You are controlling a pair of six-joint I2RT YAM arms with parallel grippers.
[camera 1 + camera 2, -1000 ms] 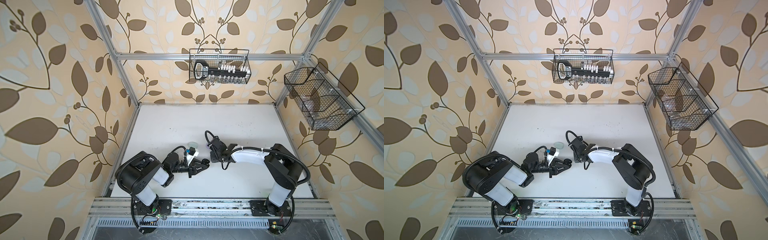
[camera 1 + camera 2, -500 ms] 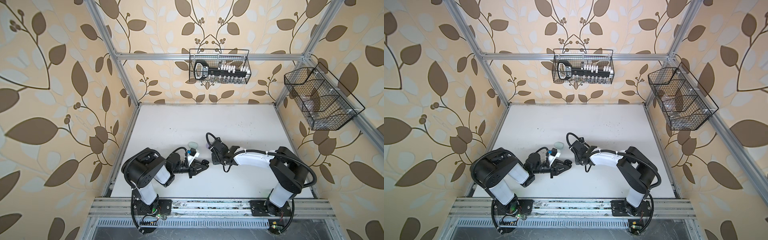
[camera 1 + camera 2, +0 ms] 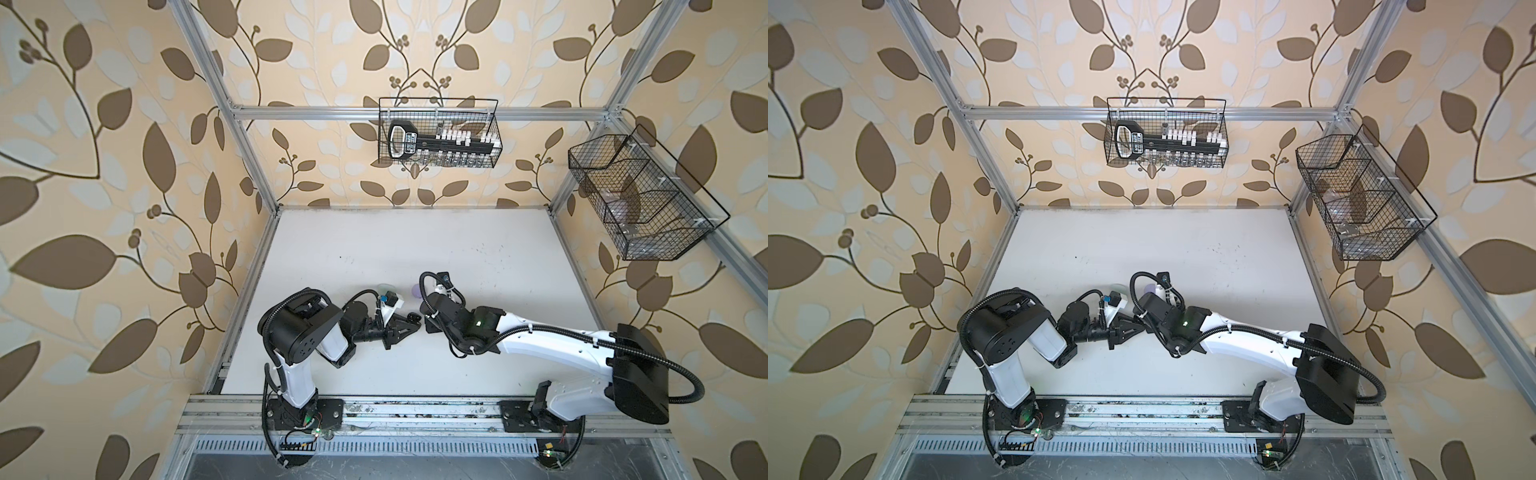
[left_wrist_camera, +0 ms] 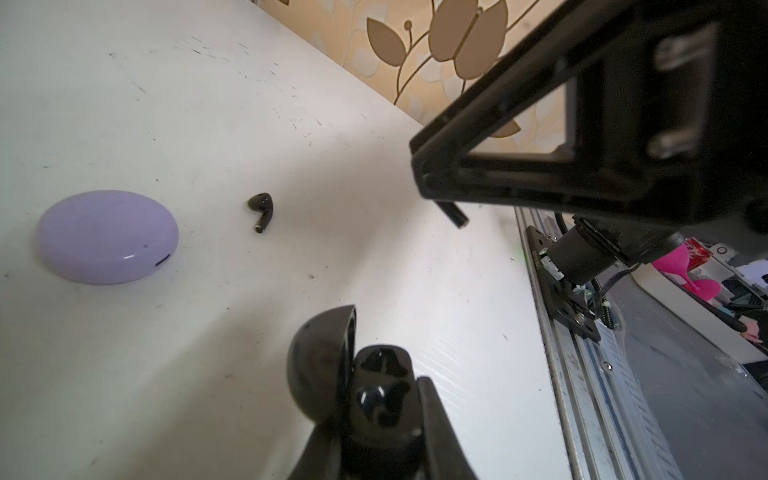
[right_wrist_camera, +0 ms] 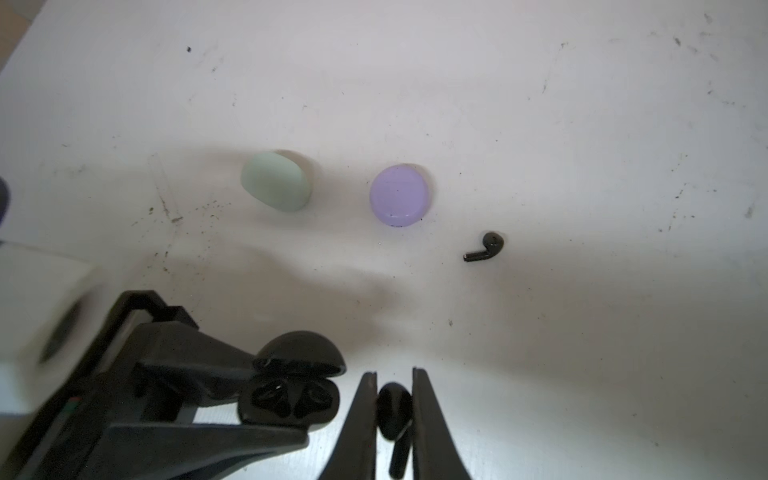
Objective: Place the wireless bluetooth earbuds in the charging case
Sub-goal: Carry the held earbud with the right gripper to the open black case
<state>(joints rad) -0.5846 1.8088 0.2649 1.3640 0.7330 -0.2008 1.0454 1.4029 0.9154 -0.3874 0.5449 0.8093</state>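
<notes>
Holding: left jaws are clamped on the open black charging case (image 5: 305,405), its lid raised; right jaws are pinched shut on one black earbud (image 5: 392,409), just beside that case.
Loose earbud: the second black earbud (image 5: 486,247) lies on the surface (image 5: 540,124) near the closed lilac case (image 5: 399,195); the mint case (image 5: 276,180) sits beside that.
Handling: probably featherlight, hard, glossy and slippery; a pinch across the bulb leaves the stem free for its well.
Hidden: lilac and mint earbuds are unseen; only the held stem's end shows in the left wrist view; both top views show no earbud clearly.
</notes>
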